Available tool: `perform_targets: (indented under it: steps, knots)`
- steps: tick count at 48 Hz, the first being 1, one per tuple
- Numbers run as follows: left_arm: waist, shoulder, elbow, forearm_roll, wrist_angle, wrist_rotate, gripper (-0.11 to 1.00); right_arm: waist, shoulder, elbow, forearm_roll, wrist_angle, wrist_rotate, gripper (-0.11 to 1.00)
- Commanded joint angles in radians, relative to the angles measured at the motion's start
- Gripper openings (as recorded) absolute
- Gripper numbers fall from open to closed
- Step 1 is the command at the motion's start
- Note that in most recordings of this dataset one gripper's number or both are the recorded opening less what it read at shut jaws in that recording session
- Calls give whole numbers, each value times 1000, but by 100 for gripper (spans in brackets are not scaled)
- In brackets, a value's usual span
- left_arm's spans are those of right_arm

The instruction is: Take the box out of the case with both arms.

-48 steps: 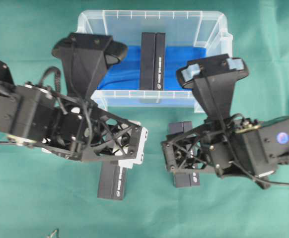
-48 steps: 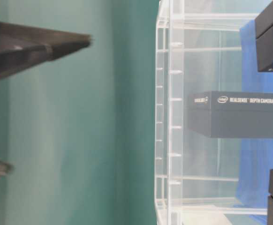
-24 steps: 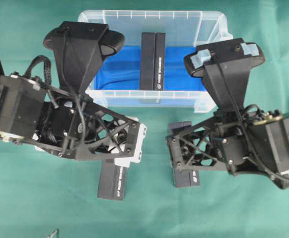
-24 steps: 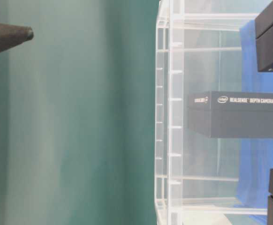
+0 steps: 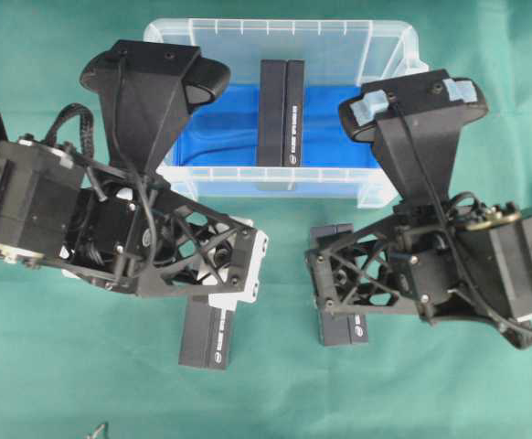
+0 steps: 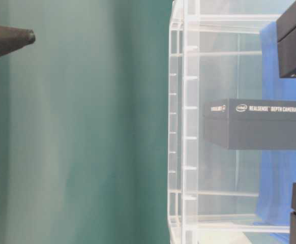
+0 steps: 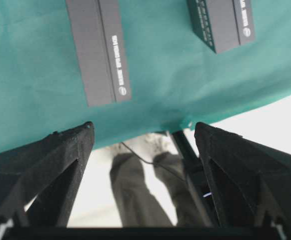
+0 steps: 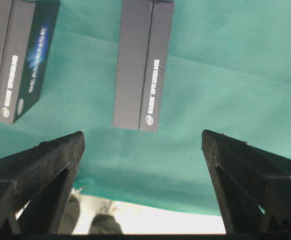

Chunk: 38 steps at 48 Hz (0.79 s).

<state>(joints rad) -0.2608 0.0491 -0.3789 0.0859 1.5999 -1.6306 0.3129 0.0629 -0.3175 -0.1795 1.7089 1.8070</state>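
The clear case [image 5: 248, 173] with its blue lining stands at the back centre. Inside it a black box [image 5: 280, 112] stands on edge in the middle, also visible through the case wall [image 6: 184, 152] as a dark box [image 6: 257, 124]. Both arms hover in front of the case, over the green cloth. My left gripper [image 7: 143, 127] is open with nothing between its fingers. My right gripper [image 8: 143, 134] is open wide and empty too. Neither touches the case or its box. In the overhead view the arms' own bodies hide the fingers.
Two more black boxes lie on the cloth in front of the case: one under the left arm [image 5: 207, 337] [image 7: 99, 50], one under the right arm [image 5: 342, 327] [image 8: 143, 65]. The table's front edge [image 7: 185, 122] lies just beyond the fingertips. One dark fingertip [image 6: 16, 38] shows at table level.
Over the last second both arms swung, their camera heads shifting toward the back. At table level two fingers drew away from the case, leaving one tip. Both grippers stayed open.
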Motion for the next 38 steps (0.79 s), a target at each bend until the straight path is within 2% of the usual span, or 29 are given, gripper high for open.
perform_targets:
  steps: [1, 7, 17, 30, 38]
  knots:
    - [-2, -15, -20, 3, 0, 3, 77, 0, -32, -23, -5, 0, -3, 95]
    - [-2, -17, -15, 3, 2, 6, 77, 0, -34, -23, -5, 0, -11, 95]
    - [-9, -51, 29, 3, 38, 5, 77, 0, -46, -14, 3, 25, -71, 95]
    - [-25, -176, 175, 3, 63, -32, 77, 2, -135, 72, 18, 132, -61, 95]
    - [-38, -258, 282, 3, 63, -66, 77, 3, -199, 149, 25, 141, -63, 95]
